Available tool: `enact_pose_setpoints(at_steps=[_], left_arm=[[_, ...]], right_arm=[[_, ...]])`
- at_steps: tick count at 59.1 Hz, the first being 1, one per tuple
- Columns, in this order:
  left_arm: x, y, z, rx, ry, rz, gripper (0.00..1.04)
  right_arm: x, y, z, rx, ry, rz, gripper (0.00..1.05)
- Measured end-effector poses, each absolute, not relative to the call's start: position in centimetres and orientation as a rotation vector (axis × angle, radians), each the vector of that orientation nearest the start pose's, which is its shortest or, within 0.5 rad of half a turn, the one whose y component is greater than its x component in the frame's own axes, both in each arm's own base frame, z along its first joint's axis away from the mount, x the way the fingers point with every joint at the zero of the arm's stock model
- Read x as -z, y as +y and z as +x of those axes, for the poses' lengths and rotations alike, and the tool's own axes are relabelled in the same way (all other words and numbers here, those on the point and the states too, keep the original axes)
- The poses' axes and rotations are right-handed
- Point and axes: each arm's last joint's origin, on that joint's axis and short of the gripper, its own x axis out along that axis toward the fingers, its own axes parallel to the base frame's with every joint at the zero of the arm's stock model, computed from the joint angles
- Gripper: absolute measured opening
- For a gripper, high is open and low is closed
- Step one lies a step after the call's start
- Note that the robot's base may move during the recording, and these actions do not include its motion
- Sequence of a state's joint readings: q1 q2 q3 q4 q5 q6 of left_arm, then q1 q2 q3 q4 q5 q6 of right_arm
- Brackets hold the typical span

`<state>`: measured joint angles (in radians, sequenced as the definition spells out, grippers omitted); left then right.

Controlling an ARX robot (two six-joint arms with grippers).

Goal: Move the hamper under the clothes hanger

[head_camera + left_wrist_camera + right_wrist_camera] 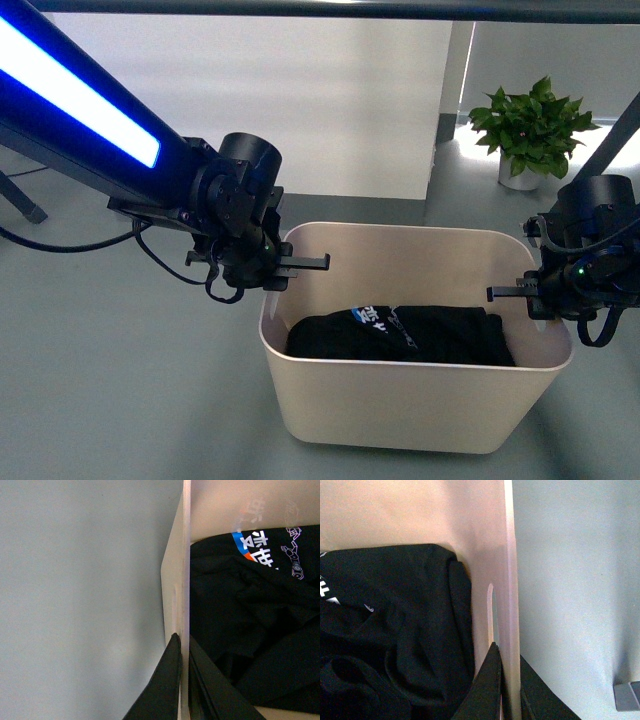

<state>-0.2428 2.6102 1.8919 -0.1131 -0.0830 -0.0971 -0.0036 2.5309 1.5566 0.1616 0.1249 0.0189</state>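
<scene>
The beige hamper (410, 405) stands on the grey floor in the front view, with a black T-shirt (400, 335) lying inside. My left gripper (283, 270) is shut on the hamper's left short wall, and my right gripper (535, 297) is shut on its right short wall. The left wrist view shows the fingers pinching the hamper's rim (184, 580), one outside and one inside. The right wrist view shows the same on the other wall (510, 580), beside the slot handle (492, 612). The clothes hanger's dark round bar (350, 9) runs across the top of the front view, and a slanted leg (612, 135) shows at the right.
A potted green plant (530, 130) in a white pot stands on the floor at the back right. A white wall panel (300, 100) is behind the hamper. A dark leg (22, 200) shows at the far left. A grey foot (627, 696) sits on the floor in the right wrist view.
</scene>
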Motion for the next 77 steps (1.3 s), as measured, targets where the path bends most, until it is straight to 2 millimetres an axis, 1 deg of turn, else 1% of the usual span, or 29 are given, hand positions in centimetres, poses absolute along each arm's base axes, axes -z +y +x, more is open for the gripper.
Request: enact_pose_setpoints(at_steps=[6,13,17,23,31,44,55,57,60,63,66,68,71,77], left_arm=[[-5.0,-12.4,52.2,0.095,0.825,0.047,0.04],[-5.0,-10.8,52.6,0.049,0.824,0.042,0.04],[-5.0,-10.3,52.7,0.037,0.823,0.040,0.04],[-5.0,-9.6,52.8,0.022,0.823,0.036,0.04],[-5.0,-9.7,52.8,0.024,0.823,0.036,0.04],[-5.0,-10.7,52.6,0.052,0.824,0.040,0.04],[-4.9,-10.6,52.6,0.062,0.803,0.034,0.04],[-4.6,-10.4,52.3,0.089,0.709,0.014,0.04],[-4.3,-9.9,51.9,0.100,0.622,0.005,0.04],[-3.8,-9.2,50.9,0.118,0.563,0.002,0.04],[-3.5,-8.4,49.6,0.140,0.543,0.005,0.04],[-3.4,-8.2,49.3,0.143,0.545,0.005,0.04],[-3.3,-7.4,48.0,0.158,0.544,0.011,0.04],[-3.1,-6.3,46.7,0.154,0.557,0.014,0.04]], right_arm=[[-1.6,-0.2,49.0,0.115,0.810,-0.034,0.03],[-1.6,1.2,49.0,0.074,0.810,-0.039,0.03],[-1.6,1.9,49.0,0.058,0.810,-0.042,0.03],[-1.6,2.3,48.9,0.043,0.810,-0.043,0.03],[-1.6,2.3,48.9,0.042,0.810,-0.042,0.03],[-1.6,1.3,49.0,0.077,0.810,-0.042,0.03],[-1.6,1.3,49.0,0.074,0.810,-0.041,0.03],[-1.5,1.4,48.9,0.075,0.792,-0.025,0.03],[-1.2,1.4,48.5,0.086,0.713,0.016,0.03],[-0.9,1.4,47.7,0.089,0.644,0.049,0.03],[-0.8,1.5,46.8,0.091,0.621,0.070,0.03],[-0.8,1.6,46.3,0.090,0.614,0.078,0.03],[-0.9,1.9,45.1,0.082,0.612,0.093,0.03],[-1.0,2.3,43.8,0.060,0.622,0.105,0.03]])
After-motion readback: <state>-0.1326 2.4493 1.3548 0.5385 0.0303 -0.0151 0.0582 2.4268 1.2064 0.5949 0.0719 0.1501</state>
